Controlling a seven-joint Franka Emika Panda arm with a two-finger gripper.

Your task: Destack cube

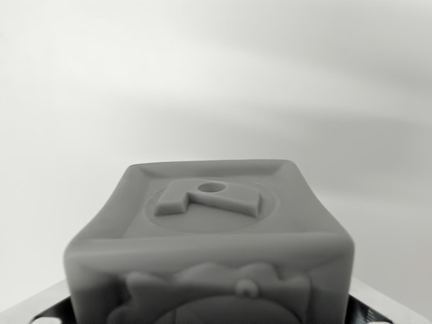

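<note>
Filling the lower middle of the wrist view was a grey cube (209, 236), very close to the camera and directly ahead of the gripper. Top face had a raised rim, a round recess, and an angular raised shape with a small hole (211, 187) in it. Front face carried a relief pattern, cut off by the bottom edge, so unreadable. Gripper parts showed only as pale metal slivers at the bottom left corner (40, 312) and bottom right corner (385, 307), flanking the cube's base. Fingertips were out of sight; couldn't tell whether they were spread or pinching it. Background was blurred pale grey, with nothing else resolvable.
</note>
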